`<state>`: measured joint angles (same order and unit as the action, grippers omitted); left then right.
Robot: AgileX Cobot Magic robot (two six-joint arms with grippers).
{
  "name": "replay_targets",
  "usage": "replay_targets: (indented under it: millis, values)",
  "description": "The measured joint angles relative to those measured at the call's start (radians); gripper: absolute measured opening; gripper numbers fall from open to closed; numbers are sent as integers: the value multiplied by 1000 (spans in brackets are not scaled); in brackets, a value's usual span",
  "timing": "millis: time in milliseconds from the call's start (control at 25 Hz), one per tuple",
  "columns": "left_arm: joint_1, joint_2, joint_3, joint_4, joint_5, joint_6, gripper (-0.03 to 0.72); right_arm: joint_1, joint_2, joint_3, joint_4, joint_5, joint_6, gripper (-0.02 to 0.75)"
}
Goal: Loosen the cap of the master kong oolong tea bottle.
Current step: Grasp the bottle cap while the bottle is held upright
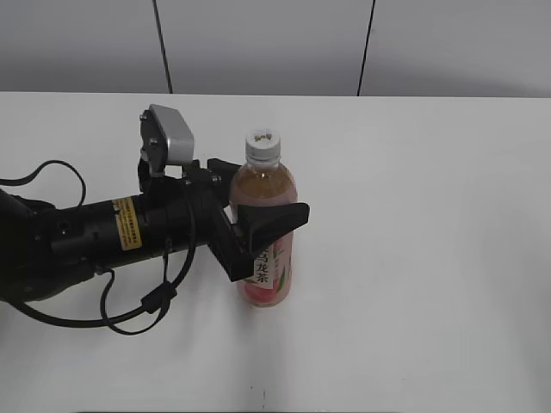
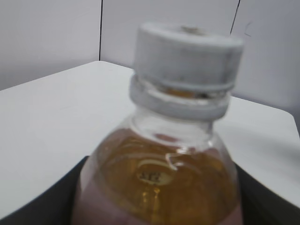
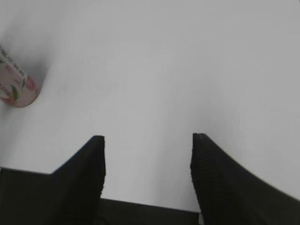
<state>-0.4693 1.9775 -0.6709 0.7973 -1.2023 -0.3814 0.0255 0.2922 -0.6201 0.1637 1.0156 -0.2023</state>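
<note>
A: Start at the fingers; what has the left gripper (image 1: 258, 219) got?

B: Its black jaws sit either side of the slim clear plastic bottle of amber tea with the pink peach label (image 1: 264, 258), at mid-body; they look closed against it, bracing it upright on the white table (image 1: 430, 215). The right gripper (image 3: 147, 173) has its two dark fingers (image 3: 84, 173) spread wide over bare table, holding nothing; only the bottle's base shows at that view's left edge.

A: And the small round white ribbed plastic cap (image 2: 187, 54)?

B: Still seated on the neck, above its ring; untouched.

A: How will it handle?

B: Nearly full, so fairly heavy and steady; thin walls likely flex if squeezed, and smooth film may slip; I'd pinch the ribbed side of the cap, where there's bite.
</note>
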Motion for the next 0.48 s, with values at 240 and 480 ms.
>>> replay_targets:
  millis: [240,480]
  values:
    - [0,0,0,-1,0,0,459,0,381,-185,178,14,-160,368]
    - [0,0,0,-1,-1,0,459,3,715,-412,295,60,-212,354]
